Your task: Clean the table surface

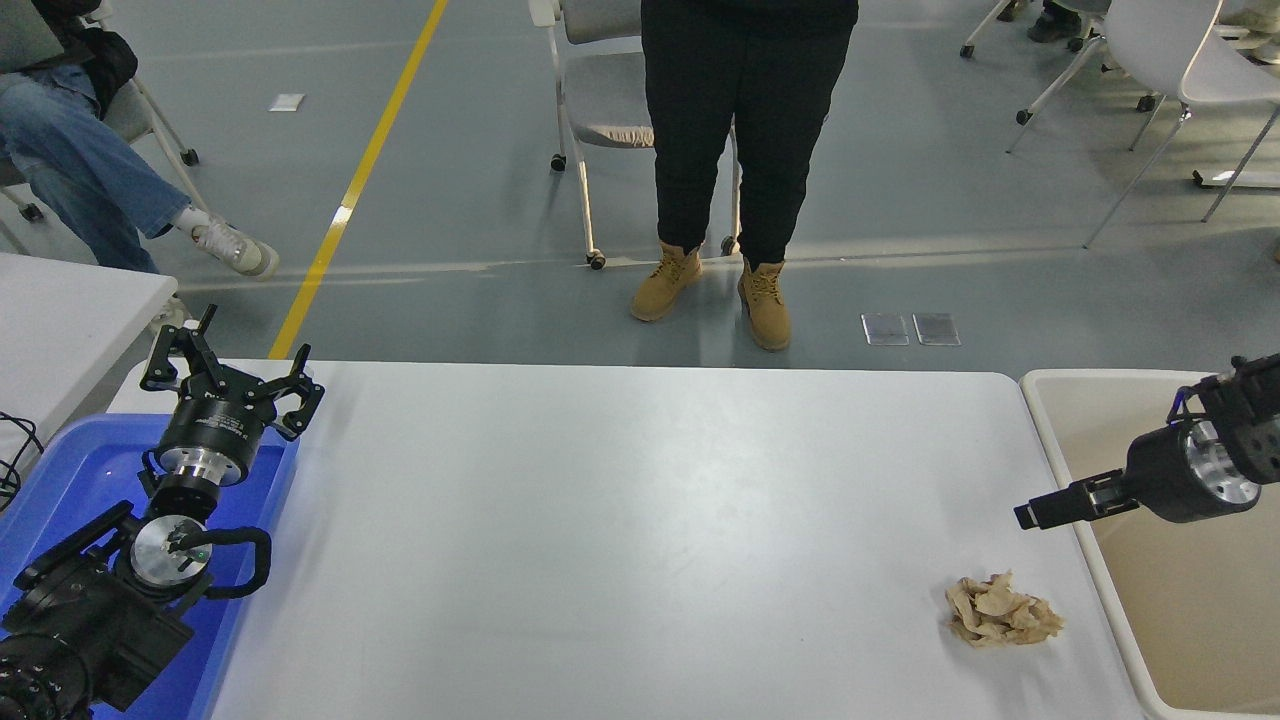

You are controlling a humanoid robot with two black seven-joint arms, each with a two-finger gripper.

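right gripper (pixel 1040 514) jaws: cannot tell, holds nothing | crumpled brown paper (pixel 1001 611) lies below-left of them on table surface (pixel 620 520) | left gripper (pixel 228 377) open, parked, far away

White counter (pixel 620 520) with one crumpled scrap

A crumpled tan wad of paper (pixel 1002 611) is seen lying directly on the counter near its right front corner. A blue tray (pixel 60 480) is set at the left end, its exact footing hidden.
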